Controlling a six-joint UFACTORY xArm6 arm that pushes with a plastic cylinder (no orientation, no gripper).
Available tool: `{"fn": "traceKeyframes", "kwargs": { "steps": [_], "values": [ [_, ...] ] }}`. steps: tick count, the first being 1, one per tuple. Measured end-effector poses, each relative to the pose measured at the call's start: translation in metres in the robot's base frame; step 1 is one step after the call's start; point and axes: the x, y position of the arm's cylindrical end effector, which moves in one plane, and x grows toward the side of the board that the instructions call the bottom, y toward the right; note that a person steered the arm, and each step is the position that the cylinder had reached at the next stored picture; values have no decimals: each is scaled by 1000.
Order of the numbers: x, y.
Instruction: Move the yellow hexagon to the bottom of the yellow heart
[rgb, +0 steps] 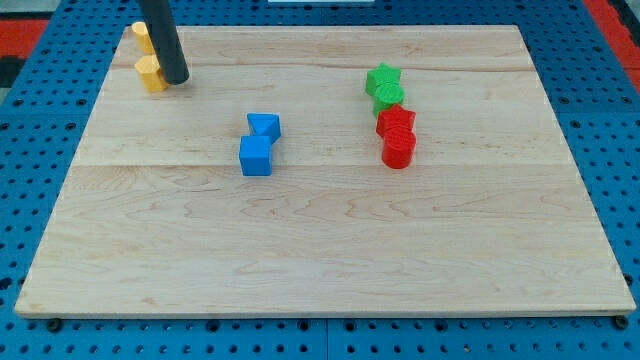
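Note:
The yellow hexagon (150, 74) lies near the board's top left corner, just below the yellow heart (141, 36), which the dark rod partly hides. The two yellow blocks are close together; I cannot tell whether they touch. My tip (176, 80) rests on the board right against the hexagon's right side. The rod rises from there to the view's top.
Two blue blocks (258, 143) sit together left of centre. A green star (382, 78) and a green block (389, 97) stand above two red blocks (397, 135) right of centre. The wooden board (320, 250) lies on a blue pegboard.

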Motion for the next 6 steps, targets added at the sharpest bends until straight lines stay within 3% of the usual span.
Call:
{"fn": "traceKeyframes", "kwargs": {
  "steps": [1, 4, 6],
  "values": [
    [17, 6],
    [-17, -39],
    [15, -65]
  ]
}}
